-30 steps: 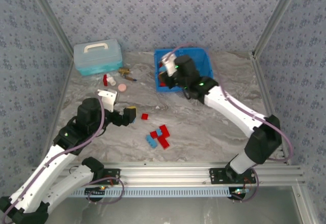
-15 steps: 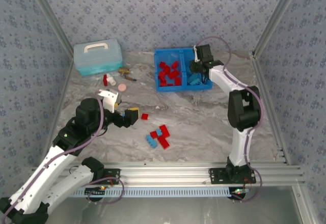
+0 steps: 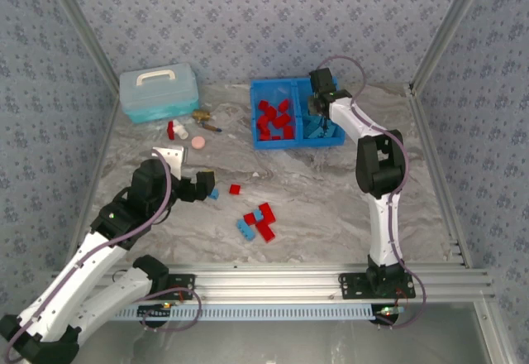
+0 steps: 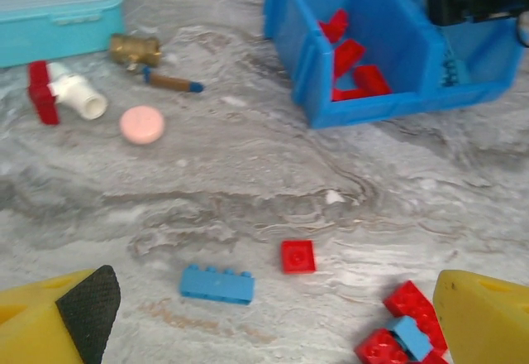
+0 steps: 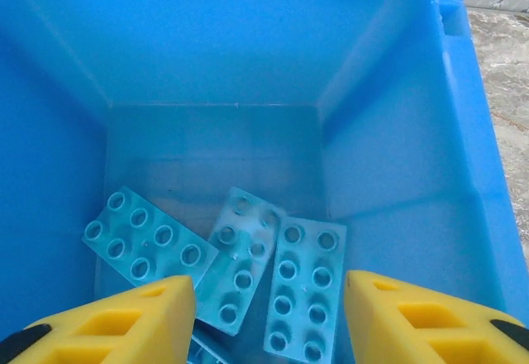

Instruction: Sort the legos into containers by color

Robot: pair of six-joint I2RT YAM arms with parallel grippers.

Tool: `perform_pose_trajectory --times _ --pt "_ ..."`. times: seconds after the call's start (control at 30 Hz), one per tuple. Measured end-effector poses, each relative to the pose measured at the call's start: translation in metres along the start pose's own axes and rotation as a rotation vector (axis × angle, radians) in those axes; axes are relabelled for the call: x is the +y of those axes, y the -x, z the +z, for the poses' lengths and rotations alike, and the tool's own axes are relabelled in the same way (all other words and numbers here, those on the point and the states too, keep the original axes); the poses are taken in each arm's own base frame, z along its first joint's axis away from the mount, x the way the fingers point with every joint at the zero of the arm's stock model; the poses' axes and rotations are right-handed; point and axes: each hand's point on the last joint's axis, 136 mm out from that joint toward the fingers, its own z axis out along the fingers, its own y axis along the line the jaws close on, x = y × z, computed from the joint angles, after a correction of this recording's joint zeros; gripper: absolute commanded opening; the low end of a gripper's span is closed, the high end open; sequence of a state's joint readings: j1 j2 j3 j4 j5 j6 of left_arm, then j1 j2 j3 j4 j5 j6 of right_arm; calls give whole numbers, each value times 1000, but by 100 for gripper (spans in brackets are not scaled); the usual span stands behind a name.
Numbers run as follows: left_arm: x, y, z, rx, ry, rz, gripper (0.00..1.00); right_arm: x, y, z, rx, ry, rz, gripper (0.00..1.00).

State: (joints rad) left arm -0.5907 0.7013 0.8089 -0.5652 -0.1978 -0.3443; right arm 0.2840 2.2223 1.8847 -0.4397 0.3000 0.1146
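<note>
Three light blue legos (image 5: 240, 275) lie flat on the floor of the bin's right compartment (image 5: 372, 157), with a corner of a fourth showing below them. My right gripper (image 5: 269, 308) hangs directly above that pile, jaws apart with nothing between them. I read that as a drop into the correct colour side. The red legos (image 3: 274, 120) are heaped in the left compartment (image 3: 255, 112), so the two colours sit on opposite sides of the divider. The bin sits at the far edge of the tabletop (image 3: 331, 207), right of centre.

My left gripper (image 3: 206, 188) hangs well above the left-middle of the tabletop, jaws spread wide and empty. A long blue brick (image 4: 216, 284) lies just ahead of its fingers (image 4: 483, 314), with a small red brick (image 4: 297, 256) just beside it. A mixed cluster (image 3: 258, 222) lies toward the near edge. I judge the blue brick the obvious next pick, since it lies flat and alone with room for both pads. A handful of pieces are loose on the tabletop.
</note>
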Motion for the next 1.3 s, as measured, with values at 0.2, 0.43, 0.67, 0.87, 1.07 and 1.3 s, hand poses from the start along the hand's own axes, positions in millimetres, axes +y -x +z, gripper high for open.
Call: perform_pose_trajectory --times 0.2,0.43,0.67,0.87,1.07,1.3 --pt "27 -10 10 18 160 -152 99 7 6 -43 -42 54 5 55" --pt "57 -42 32 131 335 -428 99 7 32 -180 -278 227 83 82" --pt "66 -77 75 301 362 -685 99 26 10 -282 -415 501 48 93" --pt "53 -114 112 472 347 -789 94 56 -44 -286 -303 615 -26 95" --pt "49 -144 135 581 366 -826 75 53 -65 -299 -285 626 -41 95" --pt "51 -157 147 612 377 -830 48 47 -64 -309 -306 623 -11 95"
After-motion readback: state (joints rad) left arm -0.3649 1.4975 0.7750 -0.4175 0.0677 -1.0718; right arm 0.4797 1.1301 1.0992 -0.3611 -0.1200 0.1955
